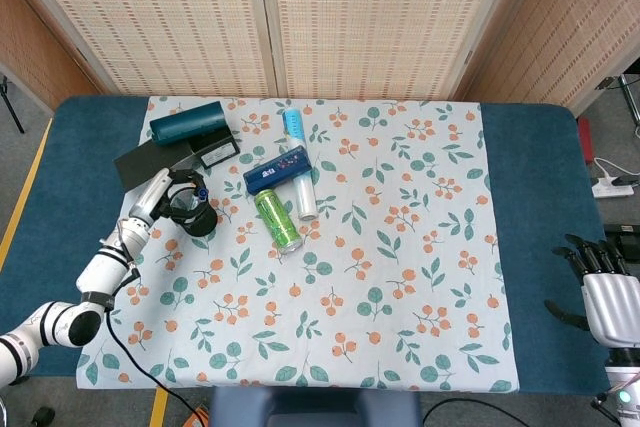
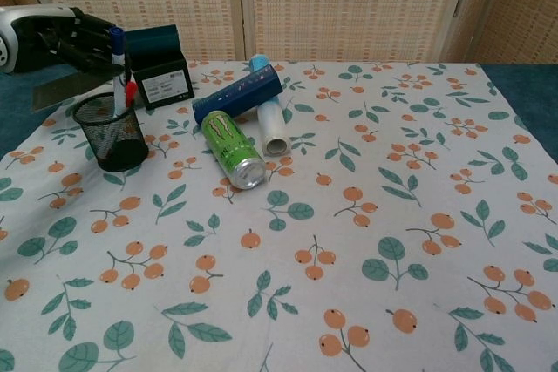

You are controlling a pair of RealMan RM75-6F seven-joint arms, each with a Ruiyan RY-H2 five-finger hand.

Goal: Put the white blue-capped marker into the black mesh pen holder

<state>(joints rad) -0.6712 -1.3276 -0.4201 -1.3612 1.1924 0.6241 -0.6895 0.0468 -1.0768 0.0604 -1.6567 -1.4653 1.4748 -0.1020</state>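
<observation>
The black mesh pen holder (image 2: 109,132) (image 1: 192,214) stands upright at the left of the floral cloth, with a red-capped pen (image 2: 129,93) in it. My left hand (image 2: 61,41) (image 1: 166,197) is above the holder's rim. It grips the white blue-capped marker (image 2: 116,63) near its cap. The marker stands almost upright, cap up, with its lower end inside the holder. My right hand (image 1: 608,292) hangs over the blue table edge at the far right, fingers spread and holding nothing.
A green can (image 2: 232,148), a dark blue tube (image 2: 237,95) and a white tube (image 2: 272,128) lie right of the holder. Behind it are a black box (image 2: 161,83), a teal cylinder (image 2: 131,43) and a dark sheet (image 1: 150,162).
</observation>
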